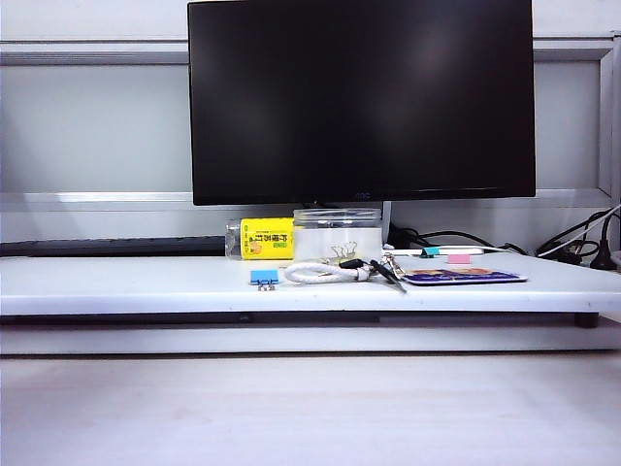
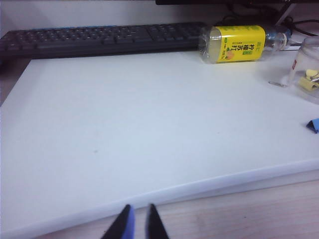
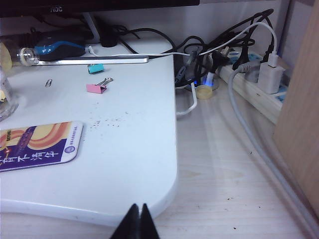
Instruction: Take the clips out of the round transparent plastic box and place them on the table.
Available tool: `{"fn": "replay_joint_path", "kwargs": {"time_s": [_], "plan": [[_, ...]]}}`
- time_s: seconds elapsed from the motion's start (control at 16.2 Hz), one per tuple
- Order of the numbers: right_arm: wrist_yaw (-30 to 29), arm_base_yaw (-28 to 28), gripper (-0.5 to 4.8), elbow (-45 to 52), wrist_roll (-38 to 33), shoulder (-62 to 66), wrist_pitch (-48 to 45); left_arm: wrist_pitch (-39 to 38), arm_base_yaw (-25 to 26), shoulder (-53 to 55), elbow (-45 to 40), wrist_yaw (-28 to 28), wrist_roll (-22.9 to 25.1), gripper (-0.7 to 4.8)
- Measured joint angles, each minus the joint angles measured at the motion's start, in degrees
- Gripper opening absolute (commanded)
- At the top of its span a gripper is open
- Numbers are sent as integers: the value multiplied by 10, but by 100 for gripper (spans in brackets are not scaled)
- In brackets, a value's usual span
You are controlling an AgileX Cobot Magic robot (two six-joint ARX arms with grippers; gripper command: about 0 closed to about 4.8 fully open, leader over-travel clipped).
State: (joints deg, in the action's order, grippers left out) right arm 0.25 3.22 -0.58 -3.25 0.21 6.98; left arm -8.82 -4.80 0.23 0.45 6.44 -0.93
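The tiny yellowish binder clips (image 2: pixel 310 79) are lying inside the round transparent plastic box (image 1: pixel 337 233) on the white table (image 2: pixel 149 129), well ahead of both grippers. The left gripper (image 2: pixel 136 223) is standing slightly parted and empty; the right gripper (image 3: pixel 138 220) is closed on nothing. The clips are probably light, stiff and slippery, so the thin wire handles are giving the best hold.

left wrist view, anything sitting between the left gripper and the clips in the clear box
Nothing visible does. The left gripper sits off the table's front edge, and bare white board runs from there to the round transparent plastic box holding the clips. The blue binder clip lies near that path, toward the front edge.
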Motion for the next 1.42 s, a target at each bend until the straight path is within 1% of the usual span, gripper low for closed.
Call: {"fn": "replay_joint_path", "kwargs": {"time_s": [0.43,0.55,0.74,0.8,0.92,0.99,1.05,1.29,1.36,1.42], "plan": [[0,0,-1,0,0,0,0,0,0,0,0,0,0,49],[-15,0,-1,0,-15,0,-2,0,0,0,0,0,0,49],[-77,0,0,0,-136,0,-62,0,0,0,0,0,0,49],[-107,0,-1,0,-181,0,-109,0,0,0,0,0,0,49],[-158,0,-1,0,-229,0,-204,0,0,0,0,0,0,49],[-170,0,0,-1,-257,0,-248,0,0,0,0,0,0,49],[-178,0,0,-3,-286,0,-267,0,0,0,0,0,0,49],[-200,0,0,-8,-406,0,-277,0,0,0,0,0,-3,49],[-200,0,0,-8,-432,0,-284,2,0,0,0,1,-19,49],[-200,0,0,-8,-461,0,-299,5,0,0,0,6,-58,49]]}}
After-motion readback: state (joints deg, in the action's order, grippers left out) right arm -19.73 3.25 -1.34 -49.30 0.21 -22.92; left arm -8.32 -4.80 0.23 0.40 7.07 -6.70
